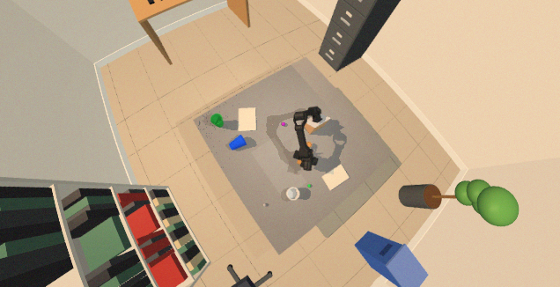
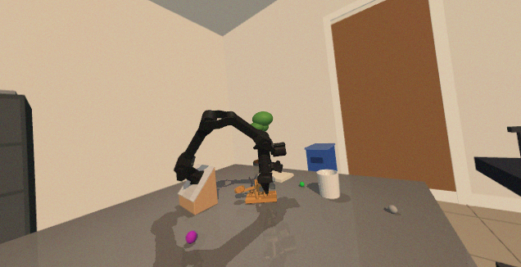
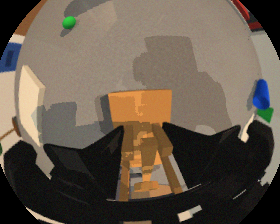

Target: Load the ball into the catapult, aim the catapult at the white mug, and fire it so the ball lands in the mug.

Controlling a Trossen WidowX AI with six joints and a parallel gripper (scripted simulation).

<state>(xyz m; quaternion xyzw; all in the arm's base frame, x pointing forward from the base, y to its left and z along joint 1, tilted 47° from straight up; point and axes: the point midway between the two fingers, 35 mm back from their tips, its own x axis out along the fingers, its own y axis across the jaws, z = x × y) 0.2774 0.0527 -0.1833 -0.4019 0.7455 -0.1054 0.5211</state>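
The orange catapult [image 1: 309, 144] [image 2: 260, 198] [image 3: 141, 106] stands on or just above the grey surface, its base upright. My gripper [image 2: 265, 190] [image 3: 143, 127] points down, shut on the catapult's frame. The catapult's cup end is toward my arm's base, its other end roughly toward the white mug's side. The white mug [image 1: 292, 193] [image 2: 328, 184] stands upright beyond it. No ball shows in the catapult's cup, but the view of it is poor. A green ball [image 1: 309, 186] [image 2: 302, 184] [image 3: 69, 22] lies near the mug, a magenta ball [image 1: 283, 124] [image 2: 191, 237] near my arm's base.
A grey lump [image 1: 266, 204] [image 2: 392, 209] lies past the mug. A wedge-shaped block [image 1: 312, 128] [image 2: 206, 196] is by my arm's base. A cream pad [image 1: 335, 177] [image 3: 31, 105] lies near the green ball, another [image 1: 246, 119] near a blue cup [image 1: 237, 143] [image 3: 261, 94].
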